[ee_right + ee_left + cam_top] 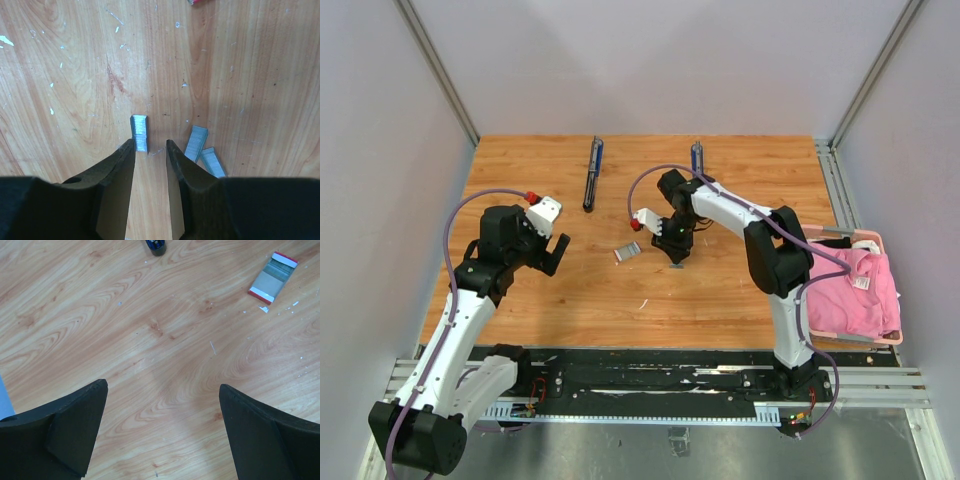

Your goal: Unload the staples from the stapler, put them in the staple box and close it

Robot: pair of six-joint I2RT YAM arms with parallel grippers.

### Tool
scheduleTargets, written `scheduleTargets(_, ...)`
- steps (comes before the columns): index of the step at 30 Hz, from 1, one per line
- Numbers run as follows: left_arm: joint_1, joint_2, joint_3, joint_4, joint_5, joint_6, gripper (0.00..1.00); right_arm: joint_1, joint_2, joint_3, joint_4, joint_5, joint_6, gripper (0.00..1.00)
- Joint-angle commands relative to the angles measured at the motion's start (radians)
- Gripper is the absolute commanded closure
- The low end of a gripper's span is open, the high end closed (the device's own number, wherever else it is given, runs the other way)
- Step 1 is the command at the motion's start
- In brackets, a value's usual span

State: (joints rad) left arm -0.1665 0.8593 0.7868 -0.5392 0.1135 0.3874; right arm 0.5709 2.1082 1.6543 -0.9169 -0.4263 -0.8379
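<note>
- The right gripper (pixel 151 146) points down at the table (pixel 570 300); its jaws stand a narrow way apart with bare wood showing between them, and nothing is clamped
- A short silvery strip of staples (pixel 139 133) lies flat on the wood right at the fingertips; its near end is against the tip of the finger on the left of the wrist view, and the other finger stands clear of it
- A second strip (pixel 196 143) and a third strip (pixel 213 163) lie just beside the other finger, on its outer side, close together and angled to each other
- Small pale specks are scattered over the wood around the strips
- A small flat white box with red ends (pixel 627 252) lies on the table just beside the right gripper, between the two grippers
- The left gripper (pixel 162 385) has its jaws spread wide and holds nothing; it hangs over bare wood, well apart from the strips, with the white box near the far right of its view
- A blue-and-black stapler (pixel 592 173) lies opened out lengthwise toward the far side of the table
- A second stapler (pixel 697 155) lies beyond the right arm, which partly hides it
- A pink cloth (pixel 850 290) sits in a basket (pixel 876 238) at the table's right edge
</note>
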Motion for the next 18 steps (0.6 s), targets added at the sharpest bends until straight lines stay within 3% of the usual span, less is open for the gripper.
scheduleTargets(1,0.004,-0.002,-0.004,0.016,0.005,0.003,0.02,-0.008,0.028,-0.017,-0.006,0.004,0.005,0.67)
scheduleTargets(18,0.004,0.000,-0.004,0.018,0.006,0.004,0.02,-0.006,0.042,-0.028,0.026,0.030,0.029,0.67)
